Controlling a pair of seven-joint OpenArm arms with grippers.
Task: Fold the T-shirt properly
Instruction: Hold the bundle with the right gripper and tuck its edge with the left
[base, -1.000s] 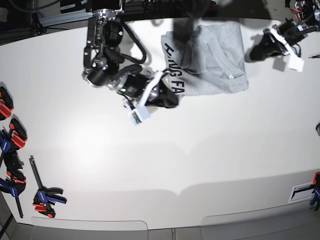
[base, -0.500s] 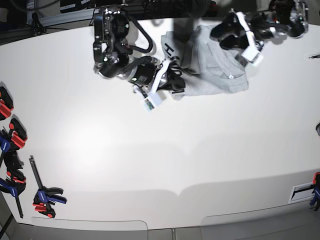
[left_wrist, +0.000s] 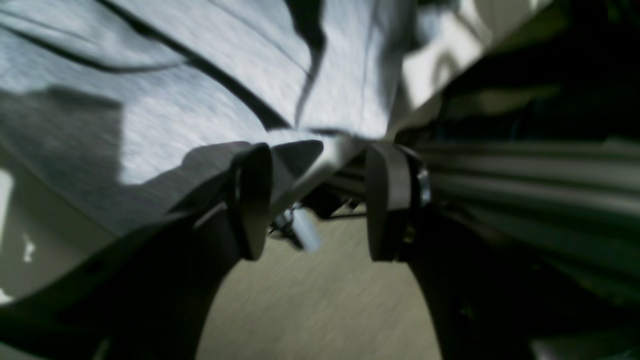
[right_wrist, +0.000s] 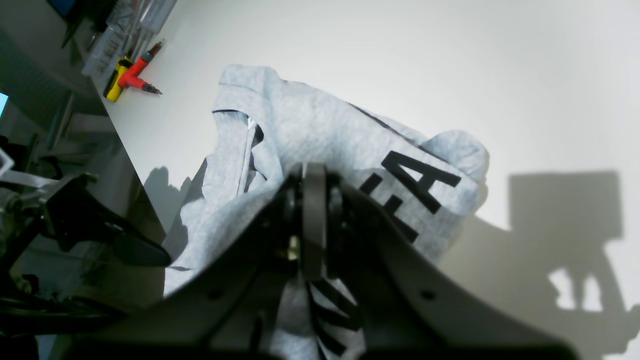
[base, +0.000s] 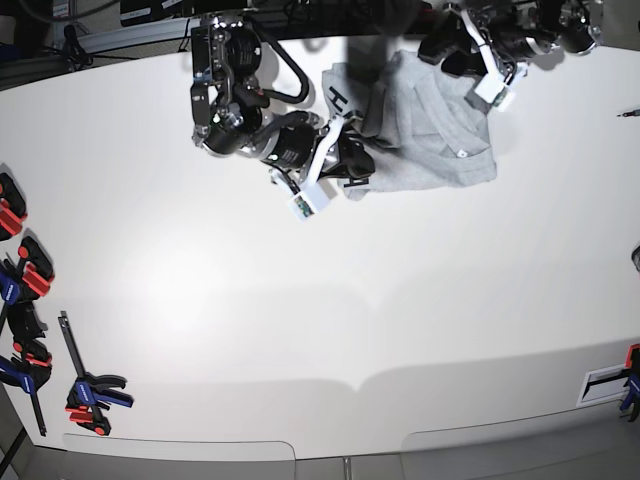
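T-shirt (base: 430, 125) sits bunched at the table's (base: 300, 330) far edge, grey with black lettering showing on its left fold. Going left to right in base view: clamps (base: 25, 330) along the left table edge; right gripper (base: 352, 160) pinched closed on the T-shirt's lettered edge, fabric caught between the jaws; left gripper (base: 440, 40) at the T-shirt's far edge, jaws part open, cloth edge between them, not pinched.
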